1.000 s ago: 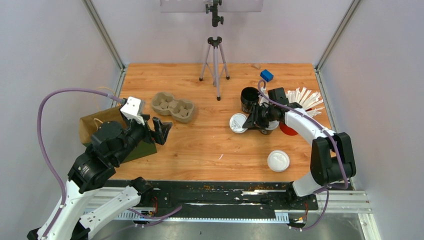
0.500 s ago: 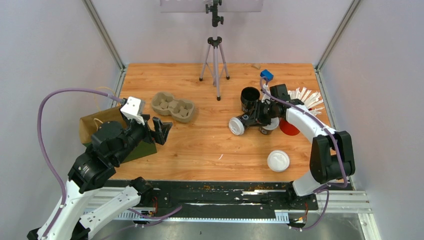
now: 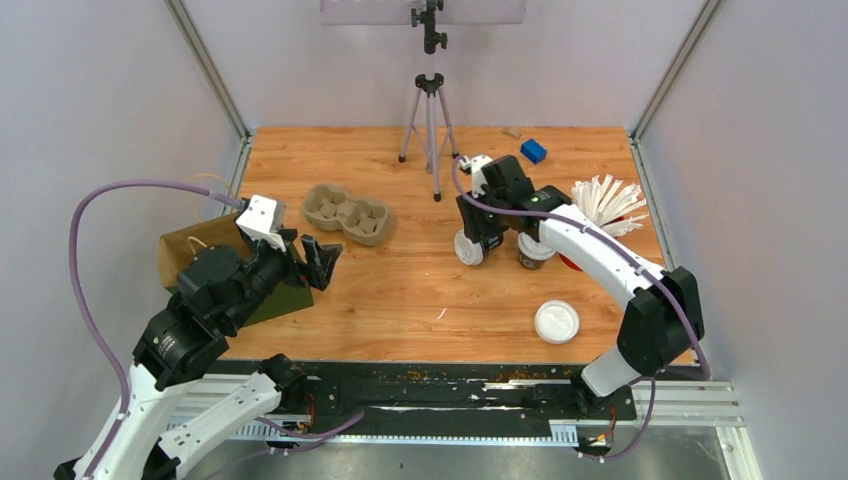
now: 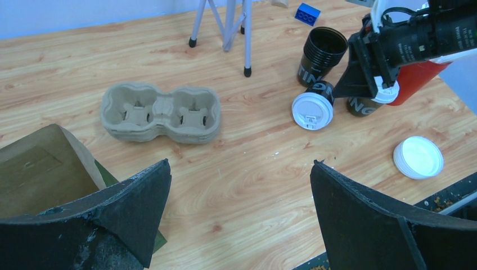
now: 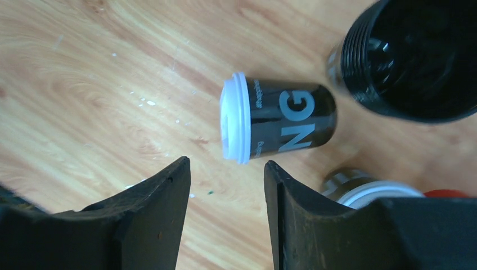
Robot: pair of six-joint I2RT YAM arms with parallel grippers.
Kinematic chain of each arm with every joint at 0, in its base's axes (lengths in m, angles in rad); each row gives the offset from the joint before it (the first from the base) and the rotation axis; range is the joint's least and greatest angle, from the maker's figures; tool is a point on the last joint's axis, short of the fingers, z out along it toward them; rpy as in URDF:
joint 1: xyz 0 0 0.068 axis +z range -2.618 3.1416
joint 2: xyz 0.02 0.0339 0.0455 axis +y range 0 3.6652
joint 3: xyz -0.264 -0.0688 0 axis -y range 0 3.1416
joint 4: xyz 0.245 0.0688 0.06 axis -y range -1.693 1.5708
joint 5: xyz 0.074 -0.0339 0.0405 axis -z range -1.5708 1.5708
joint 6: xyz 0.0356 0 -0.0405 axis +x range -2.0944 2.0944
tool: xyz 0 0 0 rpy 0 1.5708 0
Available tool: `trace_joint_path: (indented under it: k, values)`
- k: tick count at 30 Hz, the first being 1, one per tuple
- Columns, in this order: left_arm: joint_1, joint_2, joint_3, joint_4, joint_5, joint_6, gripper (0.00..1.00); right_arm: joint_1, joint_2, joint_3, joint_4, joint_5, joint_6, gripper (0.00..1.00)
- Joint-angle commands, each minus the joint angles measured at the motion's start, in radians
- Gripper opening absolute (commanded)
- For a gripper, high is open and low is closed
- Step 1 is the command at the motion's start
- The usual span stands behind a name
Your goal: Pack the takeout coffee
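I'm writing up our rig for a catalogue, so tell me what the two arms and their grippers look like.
Both the left arm and right arm are white shells joined by bulky black housings. A lilac cable loops along each, with a white camera block at the wrist. The left gripper and right gripper have two matte black, wedge-shaped fingers. Small pale lettering shows on the right arm's black housing.

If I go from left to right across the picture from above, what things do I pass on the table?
brown paper bag → cardboard cup carrier → tripod → tipped-over lidded cup → loose white lid → fan of white sticks
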Motion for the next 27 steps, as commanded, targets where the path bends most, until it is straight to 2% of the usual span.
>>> trace_joint_path:
  k: [1,8,13,15,20,27]
  values:
    - [0.004,-0.016,0.007,0.031,-0.014,-0.002,1.0,0.115,0.072,0.096,-0.022,0.322,-0.207,0.52]
    - [0.004,-0.014,0.017,0.025,-0.023,0.007,1.0,0.194,0.238,0.181,-0.049,0.503,-0.268,0.53]
    - [0.004,-0.008,0.018,0.024,-0.023,0.012,1.0,0.199,0.327,0.21,-0.054,0.535,-0.278,0.51]
    - [0.003,-0.005,0.018,0.023,-0.024,0.014,1.0,0.2,0.339,0.211,-0.051,0.531,-0.277,0.49]
    - [0.004,-0.005,0.014,0.027,-0.026,0.018,1.0,0.203,0.328,0.194,-0.038,0.51,-0.27,0.32]
    - [0.003,-0.005,0.014,0.025,-0.023,0.016,1.0,0.205,0.246,0.192,-0.068,0.406,-0.197,0.28]
